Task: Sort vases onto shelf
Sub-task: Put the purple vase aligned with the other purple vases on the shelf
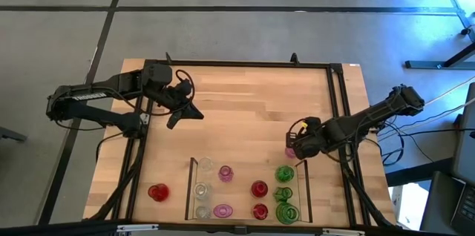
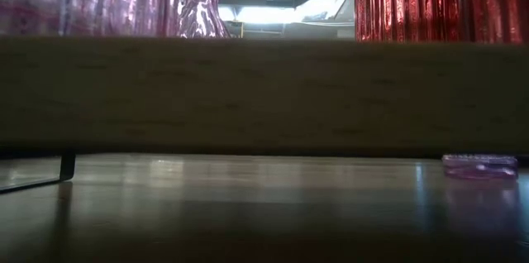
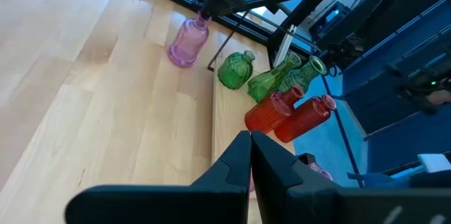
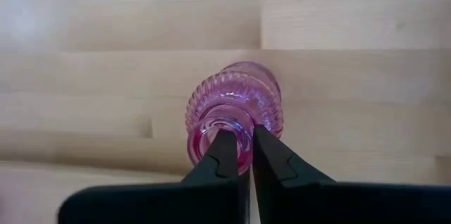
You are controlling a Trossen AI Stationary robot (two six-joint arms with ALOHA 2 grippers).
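A ribbed pink vase (image 4: 236, 101) stands upright on its base (image 2: 479, 166) on the wooden table, just beyond the shelf's (image 1: 191, 188) far right corner. My right gripper (image 4: 244, 136) is shut on its mouth from above. The shelf holds clear, pink, red (image 1: 259, 189) and green (image 1: 284, 173) vases in columns. One red vase (image 1: 157, 191) stands on the table left of the shelf. My left gripper (image 1: 194, 113) hovers shut and empty over the table's far left part, its fingers (image 3: 239, 160) pointing toward the shelf. My right gripper has the pink vase by the rim of its mouth (image 4: 211, 127). One finger (image 4: 227, 155) lies over the opening and the other (image 4: 271, 157) outside the neck, so the rim wall appears pinched between them. The fingers point steeply down. The vase stays upright, its base on the table.
A thin black frame (image 1: 330, 80) runs round the tabletop. The table's middle and far part is bare wood (image 1: 252, 102). In the low view a pink vase (image 2: 198, 2) and a red vase (image 2: 438, 2) loom close, standing on a wooden board (image 2: 264, 89).
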